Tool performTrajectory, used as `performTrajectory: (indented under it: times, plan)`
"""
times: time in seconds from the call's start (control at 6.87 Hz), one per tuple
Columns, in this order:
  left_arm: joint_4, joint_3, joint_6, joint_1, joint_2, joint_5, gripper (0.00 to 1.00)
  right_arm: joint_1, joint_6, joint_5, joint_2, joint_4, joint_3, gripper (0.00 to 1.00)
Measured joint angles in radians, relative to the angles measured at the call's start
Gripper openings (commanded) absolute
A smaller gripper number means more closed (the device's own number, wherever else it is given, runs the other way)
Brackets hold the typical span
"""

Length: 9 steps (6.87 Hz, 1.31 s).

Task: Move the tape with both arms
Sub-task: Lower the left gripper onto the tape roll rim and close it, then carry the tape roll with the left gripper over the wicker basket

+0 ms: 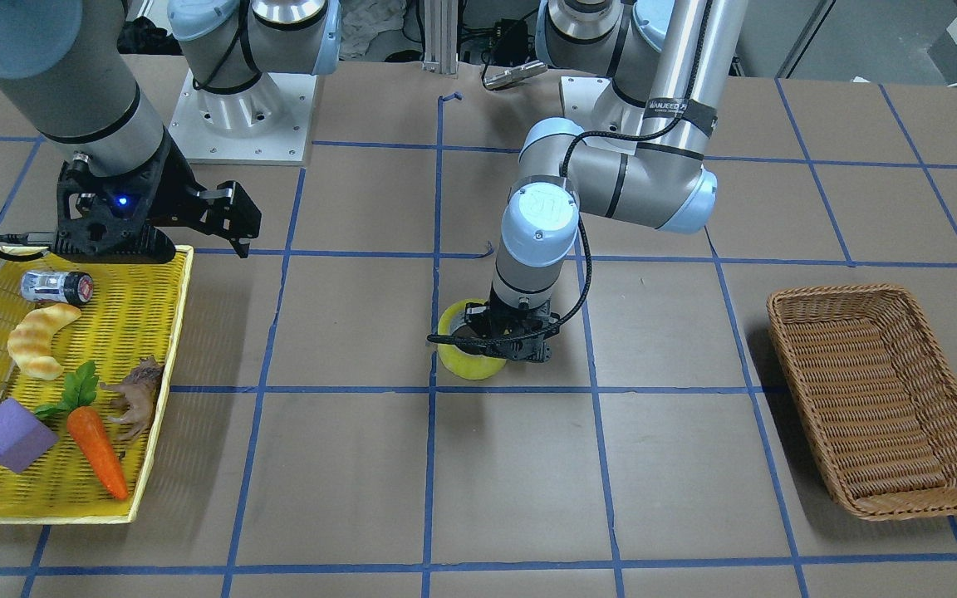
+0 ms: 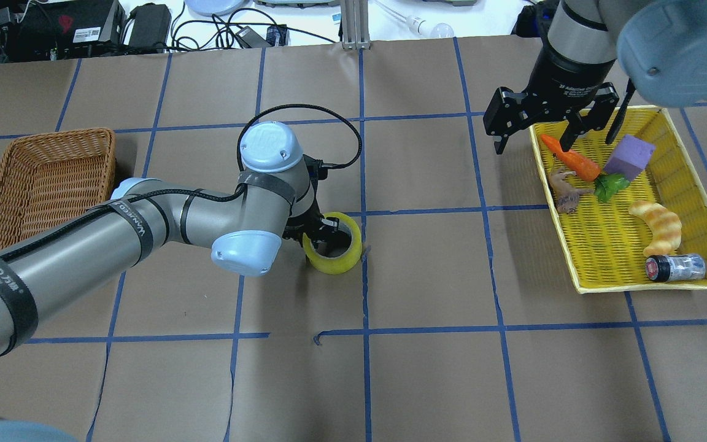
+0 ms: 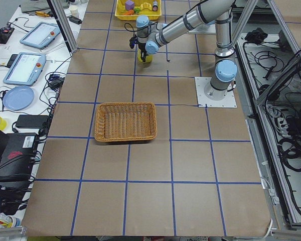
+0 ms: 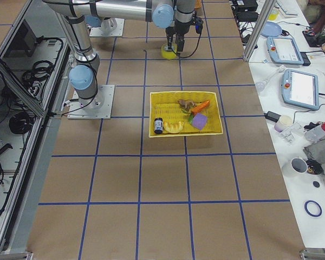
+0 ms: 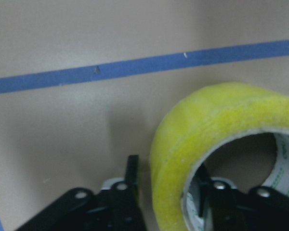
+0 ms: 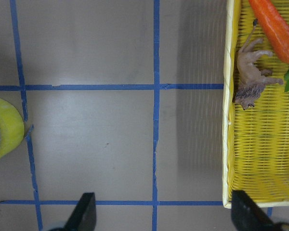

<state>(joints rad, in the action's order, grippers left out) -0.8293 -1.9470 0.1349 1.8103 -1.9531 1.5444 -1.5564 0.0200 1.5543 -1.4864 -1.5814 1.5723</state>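
The left arm (image 2: 145,224) stretches across the table, its wrist turned straight down, and the left gripper (image 2: 324,236) stands low with one finger inside and one outside a ring's wall. The right gripper (image 2: 553,123) hangs raised, fingers spread wide apart, holding nothing.

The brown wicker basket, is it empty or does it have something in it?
Empty. The overhead view shows only bare weave inside the brown wicker basket; the yellow roll of tape sits on the table at the left gripper.

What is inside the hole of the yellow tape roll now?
One finger of the left gripper is inside the tape, the other outside its wall. The core's printed lining shows; the table beneath is visible.
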Motion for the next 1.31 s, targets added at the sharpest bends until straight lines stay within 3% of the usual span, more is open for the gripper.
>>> performTrajectory:
  times: [0.58, 1.02, 1.31]
  plan:
    - [-0.052, 0.044, -0.201, -0.254, 0.059, 0.021, 0.0, -0.001, 0.001, -0.001, -0.001, 0.0, 0.0, 1.0]
    - [-0.205, 0.19, -0.514, -0.446, 0.098, 0.118, 0.0, -0.001, 0.001, 0.001, 0.0, 0.0, 0.001, 1.0]
    - [-0.213, 0.203, -0.772, -0.643, 0.109, 0.142, 0.0, -0.001, 0.0, 0.0, -0.001, 0.0, 0.001, 1.0]
